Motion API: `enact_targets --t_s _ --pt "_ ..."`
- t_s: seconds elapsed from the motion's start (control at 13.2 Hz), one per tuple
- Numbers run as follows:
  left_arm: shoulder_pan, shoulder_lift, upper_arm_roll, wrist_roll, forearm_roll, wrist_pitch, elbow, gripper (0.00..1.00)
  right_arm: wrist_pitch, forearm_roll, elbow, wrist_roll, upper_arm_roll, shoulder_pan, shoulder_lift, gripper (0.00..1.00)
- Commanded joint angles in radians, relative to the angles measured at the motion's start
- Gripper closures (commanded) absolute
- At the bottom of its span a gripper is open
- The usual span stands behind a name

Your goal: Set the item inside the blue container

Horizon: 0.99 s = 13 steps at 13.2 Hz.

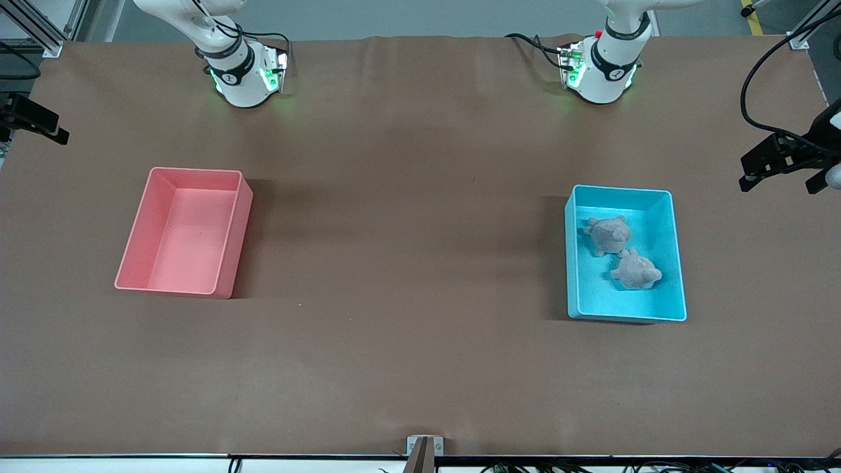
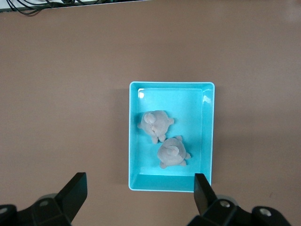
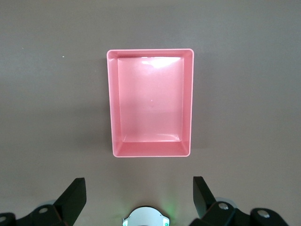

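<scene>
With both plush toys point(image 1: 621, 253) lying inside the blue container point(image 1: 678, 289), the job looked finished, so the left gripper point(image 2: 138, 195) hung spread and empty above it and the right gripper point(image 3: 138, 195), likewise empty, over the pink bin point(image 3: 113, 108).

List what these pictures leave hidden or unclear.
- Front view: both arms are cut off by the top edge, and both grippers partly by the side edges.
- Left wrist view: the open left gripper is cut by the bottom edge.
- Right wrist view: likewise the open right gripper.
- The two grey-brown lumpy soft items in the light blue rectangular plastic bin: undersides hidden.
</scene>
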Motion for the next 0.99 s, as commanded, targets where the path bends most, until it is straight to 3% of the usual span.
enact_targets --t_s 0.0,0.91 --pt "0.006 0.01 -0.003 -0.005 -0.015 -0.025 0.031 0.0 0.001 0.006 -0.038 0.004 -0.004 0.003 -0.039 0.0" --pt "0.013 0.004 0.003 -0.007 -0.062 -0.025 0.034 0.0 -0.024 0.033 -0.038 0.003 -0.004 0.005 -0.052 0.0"
